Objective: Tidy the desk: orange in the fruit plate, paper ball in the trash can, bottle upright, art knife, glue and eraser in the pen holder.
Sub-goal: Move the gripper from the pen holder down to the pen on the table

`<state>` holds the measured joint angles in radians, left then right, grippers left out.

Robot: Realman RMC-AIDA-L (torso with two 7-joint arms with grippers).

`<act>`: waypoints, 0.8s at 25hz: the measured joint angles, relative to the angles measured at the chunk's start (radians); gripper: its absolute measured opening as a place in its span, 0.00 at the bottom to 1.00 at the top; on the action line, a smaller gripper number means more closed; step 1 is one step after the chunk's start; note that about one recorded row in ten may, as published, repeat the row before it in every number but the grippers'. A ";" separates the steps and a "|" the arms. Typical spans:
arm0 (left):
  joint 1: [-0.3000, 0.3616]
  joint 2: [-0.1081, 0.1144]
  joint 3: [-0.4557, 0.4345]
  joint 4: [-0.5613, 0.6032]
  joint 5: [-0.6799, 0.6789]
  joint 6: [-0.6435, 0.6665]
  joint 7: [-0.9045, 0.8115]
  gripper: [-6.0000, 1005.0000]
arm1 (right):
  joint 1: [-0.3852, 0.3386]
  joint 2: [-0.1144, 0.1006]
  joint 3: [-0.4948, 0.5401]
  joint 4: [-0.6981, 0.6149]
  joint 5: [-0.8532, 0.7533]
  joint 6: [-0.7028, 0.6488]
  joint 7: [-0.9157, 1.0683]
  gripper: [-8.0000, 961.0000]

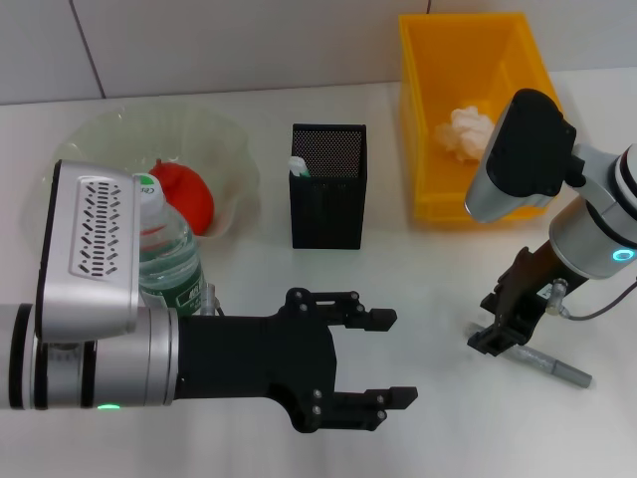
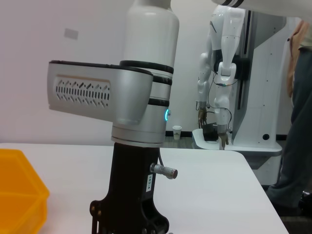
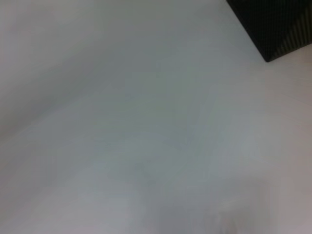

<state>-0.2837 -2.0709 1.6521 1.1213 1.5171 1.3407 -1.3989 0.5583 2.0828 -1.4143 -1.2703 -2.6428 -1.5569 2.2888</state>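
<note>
Two arms over a white desk (image 1: 249, 428). Left gripper (image 1: 383, 358) low at near centre, fingers (image 1: 378, 319) spread wide apart, empty, its big silver casing hiding much of the bottle (image 1: 167, 261). Right gripper (image 1: 495, 336) down at near right, tips on the paler end of a grey pen-like tool (image 1: 552, 365), probably the art knife; cannot tell whether clamped or merely touching. Yellow trash can (image 1: 426, 129) far right, partly blocked by the right arm, paper ball (image 1: 463, 131) inside. Pale-green fruit plate (image 1: 224, 139) far left, orange (image 1: 189, 194) in it, half hidden behind the bottle. Bottle upright just near of the plate, only cap and part of the label showing. Black mesh pen holder (image 1: 328, 189) at far centre, a white-and-green tip (image 1: 298, 167) poking up at its left inner wall, too small to identify. Right wrist view mostly blank desk, one dark mesh corner (image 3: 273, 24) cut off at the edge.
</note>
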 joint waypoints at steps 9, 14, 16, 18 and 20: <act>0.000 0.000 0.000 -0.002 0.000 0.000 0.000 0.70 | 0.008 0.002 0.000 0.020 0.002 0.000 0.000 0.54; 0.000 0.000 0.000 -0.003 0.000 0.000 0.000 0.70 | 0.009 0.002 0.000 0.021 0.003 0.001 0.000 0.53; 0.000 -0.001 0.000 -0.003 0.000 0.000 0.000 0.70 | 0.009 0.002 -0.001 0.022 0.003 0.003 0.001 0.53; 0.000 -0.001 0.000 -0.003 0.000 0.000 0.000 0.70 | 0.009 0.002 -0.001 0.022 0.003 0.005 0.001 0.53; 0.000 -0.002 0.000 -0.003 0.000 0.000 0.000 0.70 | 0.009 0.002 -0.001 0.022 0.003 0.006 0.001 0.52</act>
<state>-0.2838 -2.0724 1.6521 1.1183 1.5171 1.3407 -1.3989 0.5675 2.0847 -1.4156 -1.2485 -2.6398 -1.5513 2.2897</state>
